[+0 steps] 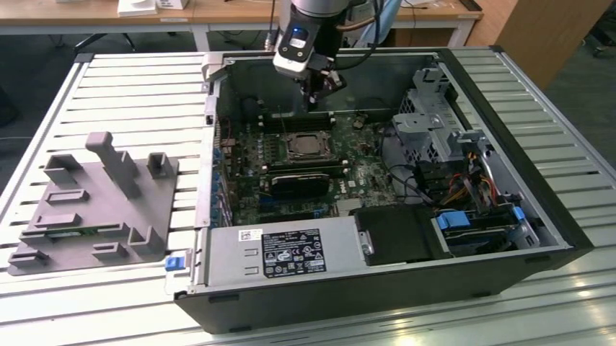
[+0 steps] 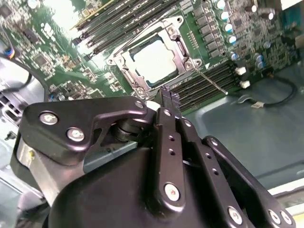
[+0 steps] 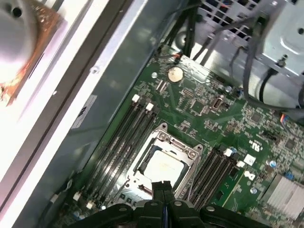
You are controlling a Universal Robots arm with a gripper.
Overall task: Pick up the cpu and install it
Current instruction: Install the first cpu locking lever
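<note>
The cpu (image 1: 306, 146) lies flat in the motherboard socket inside the open computer case (image 1: 539, 216). Its silver top plate shows within the metal socket frame (image 2: 182, 43) in both wrist views, cpu (image 2: 154, 61) and cpu (image 3: 164, 168). My gripper (image 1: 316, 101) hangs above the board, just off the socket toward the far wall of the case. Its black fingertips (image 3: 164, 189) are pressed together with nothing between them. In the second wrist view the gripper (image 2: 168, 97) ends a short way from the socket frame's edge.
Memory slots (image 3: 121, 137) flank the socket on both sides. A long black card (image 1: 300, 182) lies nearer than the socket. A drive cage with cables (image 1: 452, 155) stands on the exterior view's right, a power supply (image 1: 279, 252) in front, and a grey fixture (image 1: 97, 205) on the slatted table.
</note>
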